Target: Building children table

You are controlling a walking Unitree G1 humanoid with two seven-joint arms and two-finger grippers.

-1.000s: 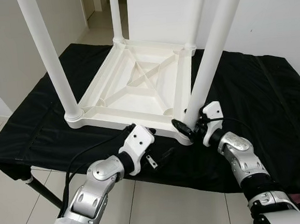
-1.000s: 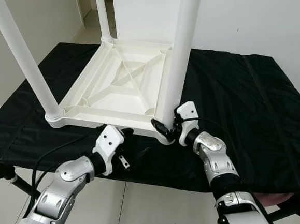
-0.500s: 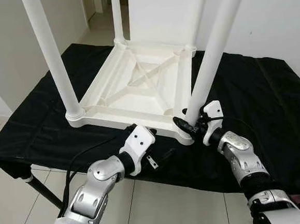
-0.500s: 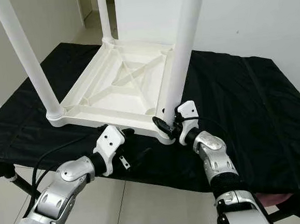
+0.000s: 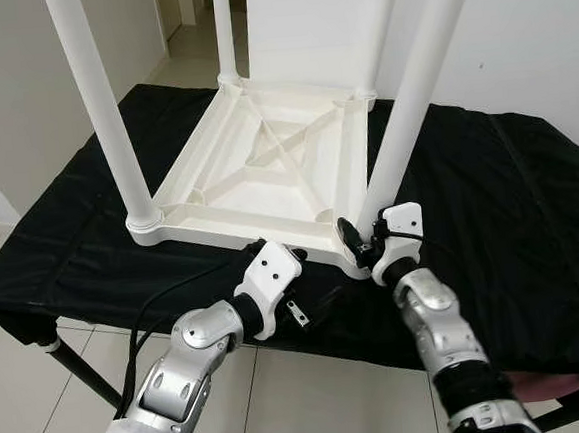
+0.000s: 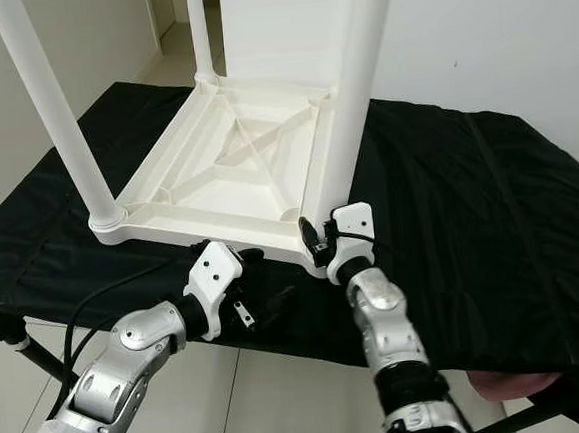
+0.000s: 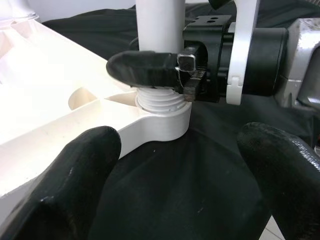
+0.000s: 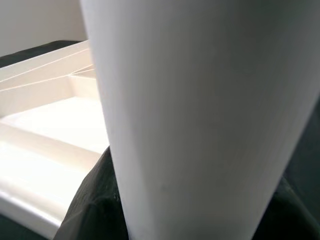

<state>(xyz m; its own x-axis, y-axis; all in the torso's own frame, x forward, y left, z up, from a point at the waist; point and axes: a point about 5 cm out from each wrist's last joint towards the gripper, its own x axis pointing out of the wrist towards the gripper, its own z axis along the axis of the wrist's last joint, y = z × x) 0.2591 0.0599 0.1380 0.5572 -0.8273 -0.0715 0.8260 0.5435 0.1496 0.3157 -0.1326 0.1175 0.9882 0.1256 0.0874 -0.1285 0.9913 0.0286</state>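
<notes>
White children's table top (image 5: 266, 168) lies upside down on the black-draped bench (image 5: 489, 201), legs pointing up. The near right leg (image 5: 402, 117) sits in its corner socket (image 7: 160, 122) at the top's near edge; in the left wrist view threads show above the collar, so it looks not fully screwed home. Right gripper (image 5: 357, 239) is pinching the leg just above the socket, fingers closed around it. Left gripper (image 5: 311, 300) hovers just below the same corner, fingers (image 7: 75, 175) spread, holding nothing.

Risks, my read: turning the leg at a slight tilt could cross-thread it; nothing braces the top, so torque may spin or slide it on the cloth; smooth plastic may slip in the pinch.
</notes>
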